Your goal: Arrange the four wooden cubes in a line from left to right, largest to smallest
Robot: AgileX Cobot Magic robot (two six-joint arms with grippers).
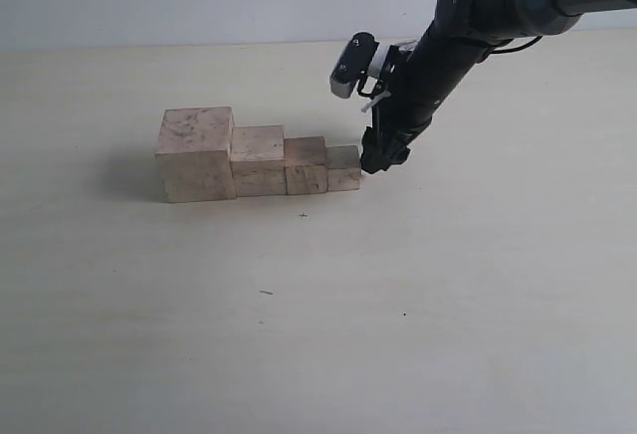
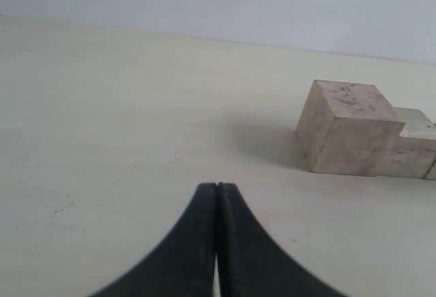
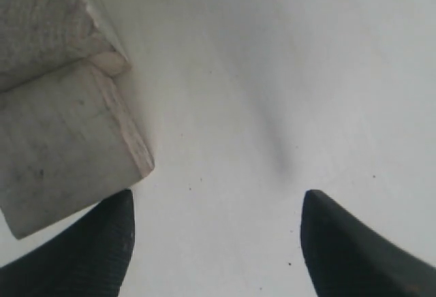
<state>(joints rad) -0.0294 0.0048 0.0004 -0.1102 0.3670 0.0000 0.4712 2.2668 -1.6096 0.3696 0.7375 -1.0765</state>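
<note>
Task is looking finished: the four wooden cubes are sitting touching in a row on the table, largest cube leftmost, smallest cube rightmost, right claw hovering wide and empty just beside it, left claw sitting pinched together on nothing, apart from the row.

The cube row is overlooked frontally by the exterior view, shared low by the left wrist, closely by the right.
</note>
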